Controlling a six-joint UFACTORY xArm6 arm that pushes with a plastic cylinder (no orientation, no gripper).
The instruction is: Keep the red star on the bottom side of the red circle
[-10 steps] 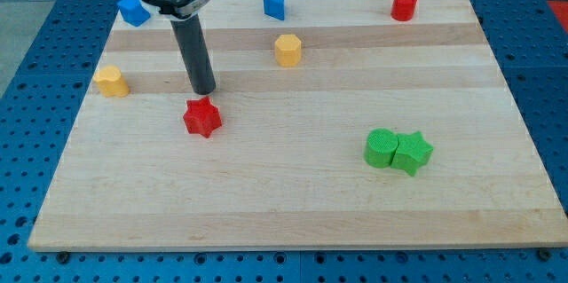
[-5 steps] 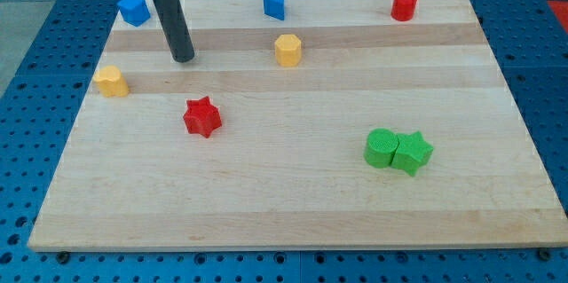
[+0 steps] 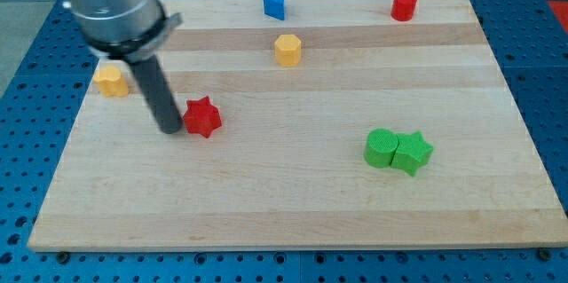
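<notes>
The red star (image 3: 203,117) lies on the wooden board's (image 3: 293,185) left half. The red circle (image 3: 404,4), a short cylinder, stands at the board's top right corner, far to the right of the star and higher in the view. My tip (image 3: 170,129) rests on the board right at the star's left side, touching it or nearly so. The rod rises up and to the left to the arm's grey end (image 3: 111,3).
A yellow block (image 3: 111,80) sits at the left edge, a yellow hexagon block (image 3: 287,50) at top middle and a blue block (image 3: 274,3) at the top edge. A green circle (image 3: 381,148) and a green star (image 3: 413,152) touch each other at right.
My tip went up and left away from the red star, then came down to the star's left side. The arm now hides the blue block at top left. The star has barely moved.
</notes>
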